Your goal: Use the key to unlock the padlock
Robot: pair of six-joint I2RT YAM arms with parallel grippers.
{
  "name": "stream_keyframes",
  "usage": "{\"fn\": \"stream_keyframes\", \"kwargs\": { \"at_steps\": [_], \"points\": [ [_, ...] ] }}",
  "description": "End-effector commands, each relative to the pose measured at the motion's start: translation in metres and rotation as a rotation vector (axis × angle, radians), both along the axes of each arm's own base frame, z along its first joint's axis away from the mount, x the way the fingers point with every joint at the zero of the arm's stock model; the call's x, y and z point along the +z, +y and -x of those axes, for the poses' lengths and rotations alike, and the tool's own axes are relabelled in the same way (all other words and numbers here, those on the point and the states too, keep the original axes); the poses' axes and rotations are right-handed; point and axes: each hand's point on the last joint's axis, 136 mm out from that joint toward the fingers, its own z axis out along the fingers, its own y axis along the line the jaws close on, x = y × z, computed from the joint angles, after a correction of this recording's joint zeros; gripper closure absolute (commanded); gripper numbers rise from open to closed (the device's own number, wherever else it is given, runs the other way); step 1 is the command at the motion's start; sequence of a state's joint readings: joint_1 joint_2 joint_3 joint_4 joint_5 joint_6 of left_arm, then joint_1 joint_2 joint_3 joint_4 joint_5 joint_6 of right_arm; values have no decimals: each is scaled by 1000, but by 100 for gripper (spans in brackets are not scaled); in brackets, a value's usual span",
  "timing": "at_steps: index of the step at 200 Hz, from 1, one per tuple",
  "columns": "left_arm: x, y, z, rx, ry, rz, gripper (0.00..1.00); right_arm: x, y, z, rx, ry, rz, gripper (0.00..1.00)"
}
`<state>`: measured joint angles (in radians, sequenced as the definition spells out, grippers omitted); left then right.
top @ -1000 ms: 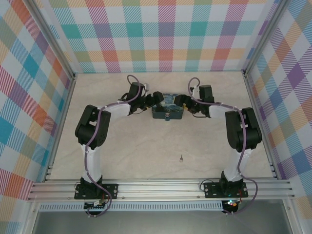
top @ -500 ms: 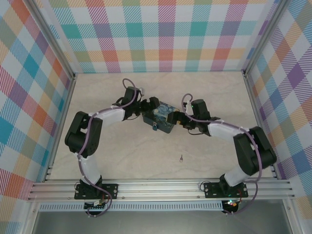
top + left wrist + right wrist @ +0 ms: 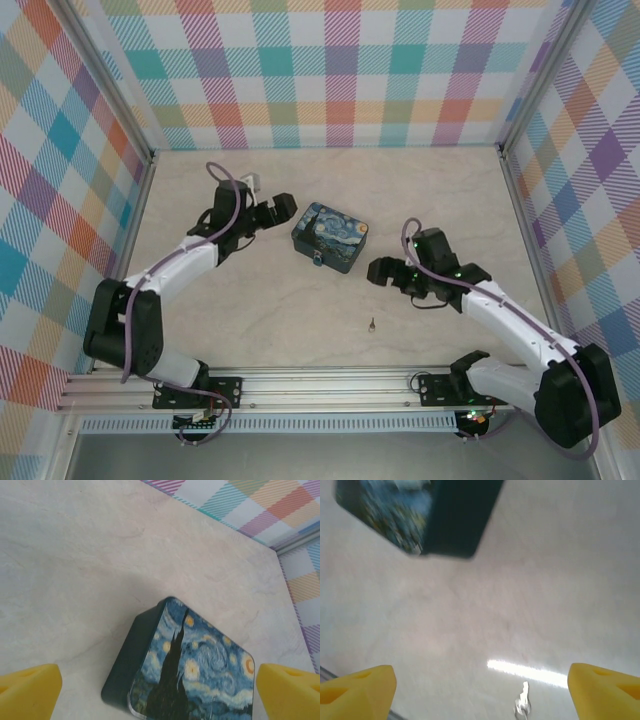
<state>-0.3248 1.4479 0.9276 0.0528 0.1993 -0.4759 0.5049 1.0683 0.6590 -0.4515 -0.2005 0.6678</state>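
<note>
I am looking down on a pale, marble-patterned tabletop [image 3: 250, 300], matte apart from a bright streak of reflected light in the right wrist view. Walls [image 3: 340, 70] of pastel plaid cloth close it in on three sides. An aluminium rail [image 3: 330, 385] runs along the near edge at 6 o'clock, where both arm bases are bolted.

The Starry Night tin [image 3: 331, 236] sits near the middle of the surface, turned at an angle. The padlock [image 3: 317, 259] shows as a tiny blue speck on the tin's side facing 7 o'clock; I cannot make out its shackle. The key [image 3: 371, 324] lies alone on bare tabletop at about 5 o'clock from the tin, well apart from it. In the blurred right wrist view it appears as a small bright sliver.

The left gripper [image 3: 284, 205] hangs at 10 o'clock from the tin, near it but not touching. Its jaws stand wide, with the yellow fingertips [image 3: 27, 690] at the far corners of its wrist view and the tin's painted lid between them. The right gripper [image 3: 377, 270] hangs at 4 o'clock from the tin, between tin and key. Its jaws are likewise spread wide and hold nothing.
</note>
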Motion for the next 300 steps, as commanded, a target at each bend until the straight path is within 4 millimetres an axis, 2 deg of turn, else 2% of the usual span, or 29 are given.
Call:
{"fn": "stream_keyframes", "kwargs": {
  "at_steps": [1, 34, 79, 123, 228, 300],
  "points": [
    [-9, 13, 16, 12, -3, -57, 0, -30, -10, 42, 0, 181, 107, 14],
    [-10, 23, 27, 30, -14, -59, 0, -50, -4, 59, 26, 257, 178, 24],
    [-9, 28, 28, 31, -19, -76, 0, -69, 11, 63, 68, 321, 232, 42],
    [-7, 27, 27, 29, -24, -70, 0, -85, 15, 67, 85, 376, 265, 57],
    [-10, 29, 27, 34, -15, -84, 0, -93, 25, 65, 122, 393, 267, 67],
    [-11, 32, 29, 39, -13, -96, 0, -97, 33, 72, 159, 419, 315, 73]
  ]
}}
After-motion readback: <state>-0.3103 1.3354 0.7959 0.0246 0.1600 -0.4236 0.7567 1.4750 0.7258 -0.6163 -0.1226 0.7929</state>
